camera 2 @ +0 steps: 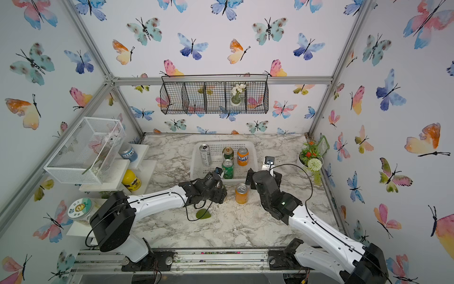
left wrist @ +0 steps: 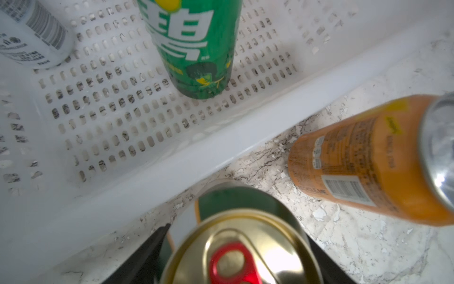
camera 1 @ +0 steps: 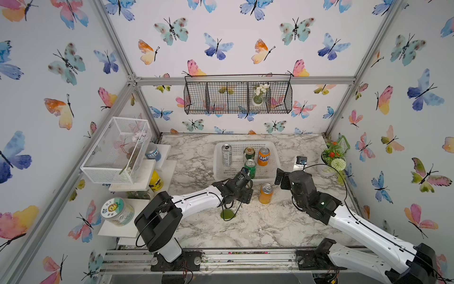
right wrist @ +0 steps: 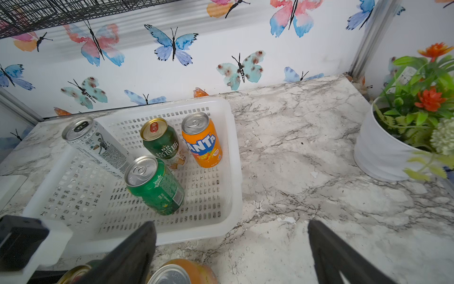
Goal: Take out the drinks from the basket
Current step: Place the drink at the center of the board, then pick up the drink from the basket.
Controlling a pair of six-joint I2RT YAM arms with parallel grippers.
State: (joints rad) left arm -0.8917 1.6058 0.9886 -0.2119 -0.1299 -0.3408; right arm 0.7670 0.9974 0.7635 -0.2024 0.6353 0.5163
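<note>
In the basket (right wrist: pixel 237 157): silver can (right wrist: pixel 98 145), gold-top can (right wrist: pixel 162 142), Fanta can (right wrist: pixel 202 142), and the green can (right wrist: pixel 157 186) closest to the front rim. The second gold-top can (left wrist: pixel 243 258) stands on the marble counter (right wrist: pixel 307 159) just outside that rim, between the left gripper (left wrist: pixel 235 233) fingers (can't tell if they're squeezing it), with the other Fanta can (camera 1: pixel 265 194) beside it. The right gripper (right wrist: pixel 231 223) has its jaws wide apart near the basket's corner, and bare counter runs over to the plant pot (right wrist: pixel 378 152).

A staged robot test booth: aluminium frame (camera 1: pixel 245 80), butterfly-papered walls (camera 1: pixel 235 32), 2 arms (camera 1: pixel 196 199) bolted to a rail (camera 1: pixel 233 258).
</note>
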